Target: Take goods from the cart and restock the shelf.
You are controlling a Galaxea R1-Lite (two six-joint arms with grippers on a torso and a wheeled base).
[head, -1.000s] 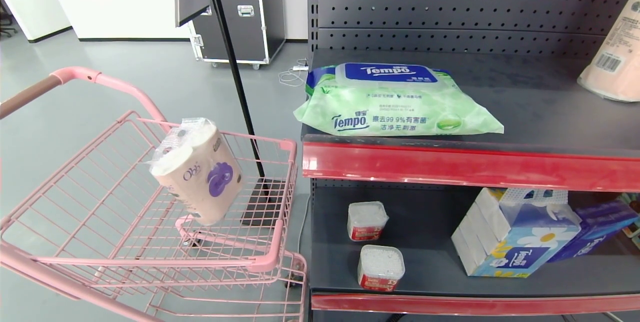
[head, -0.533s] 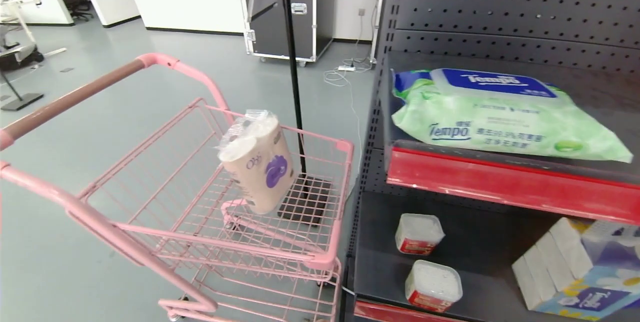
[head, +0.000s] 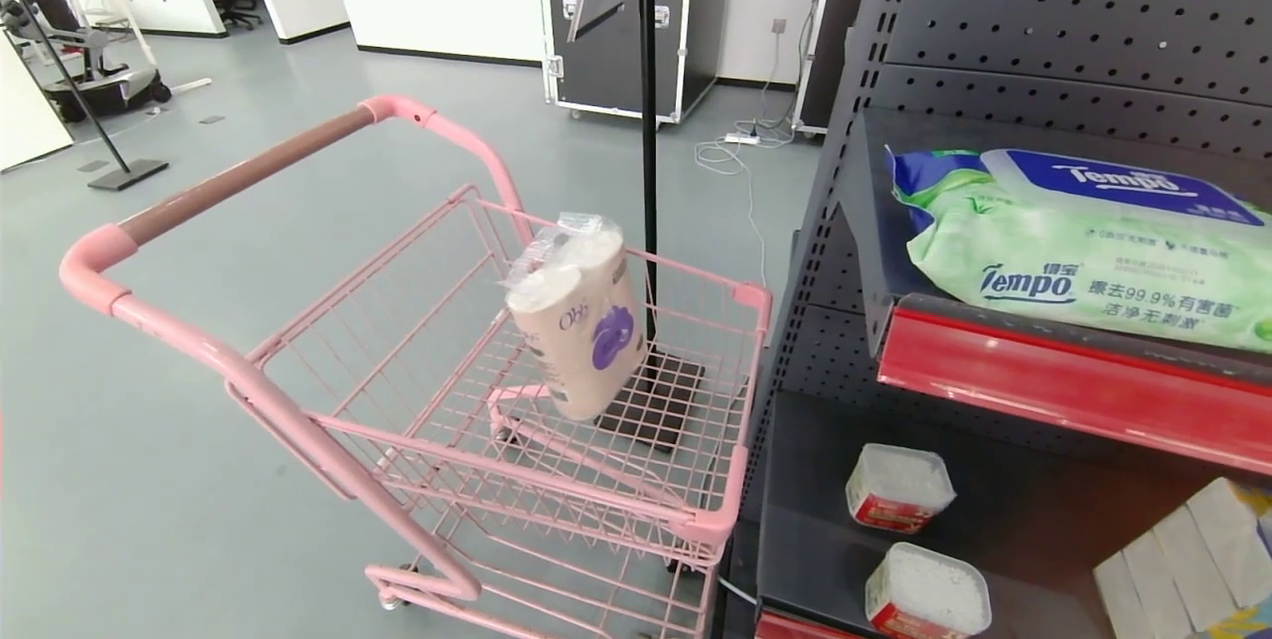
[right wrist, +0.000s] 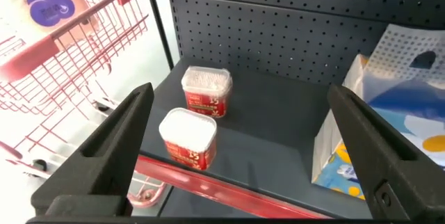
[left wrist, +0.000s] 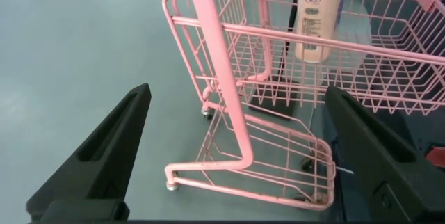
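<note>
A pack of toilet rolls (head: 579, 321) with a purple mark stands upright in the pink wire cart (head: 248, 391), near the basket's far end. The cart is parked right beside the dark shelf unit (head: 1043, 381) with red edge strips. A green wipes pack (head: 1083, 261) lies on the upper shelf. My left gripper (left wrist: 240, 158) hangs open low behind the cart (left wrist: 215, 64), with the roll pack (left wrist: 316, 15) farther ahead. My right gripper (right wrist: 236, 161) is open in front of the lower shelf, holding nothing.
Two white tubs (right wrist: 206, 88) (right wrist: 188, 135) and a blue tissue pack (right wrist: 375, 126) sit on the lower shelf. A black pole stand (head: 648, 122) rises just behind the cart, its base under the basket's far end. A black flight case (head: 616, 13) stands beyond it.
The head view has swung to the left, so cart and shelf sit further right in the picture. The roll pack, wipes and tubs keep their places.
</note>
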